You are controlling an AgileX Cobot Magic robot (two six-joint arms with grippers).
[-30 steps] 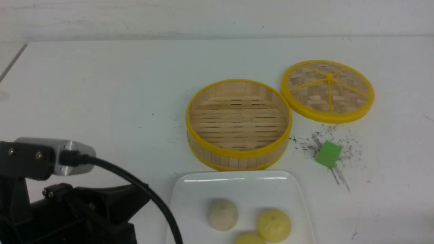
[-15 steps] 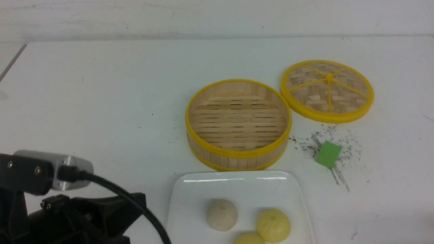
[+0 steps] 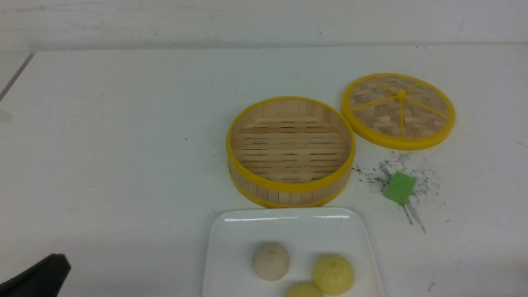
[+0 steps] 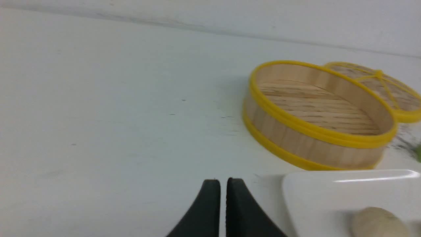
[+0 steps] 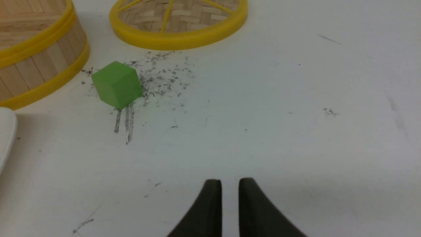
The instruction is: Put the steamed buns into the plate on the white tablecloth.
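Three steamed buns lie in the white square plate (image 3: 231, 247) at the front centre: an off-white bun (image 3: 271, 260), a pale yellow bun (image 3: 333, 274) and a second yellow bun (image 3: 304, 291) cut by the frame edge. The off-white bun (image 4: 376, 222) and the plate (image 4: 315, 194) also show in the left wrist view. My left gripper (image 4: 223, 181) is shut and empty, low over the white tablecloth (image 3: 123, 144) left of the plate. My right gripper (image 5: 230, 181) is nearly shut and empty over bare cloth right of the plate; it is out of the front view.
An empty round yellow-rimmed bamboo steamer (image 3: 290, 150) stands just behind the plate. Its woven lid (image 3: 398, 110) lies flat at the back right. A green cube (image 3: 399, 187) sits amid dark specks right of the steamer. The table's left edge shows at the far left.
My left arm has drawn back down and to the left, almost out of the front view; only a black tip remains at the bottom left corner. The buns and plate have not moved.
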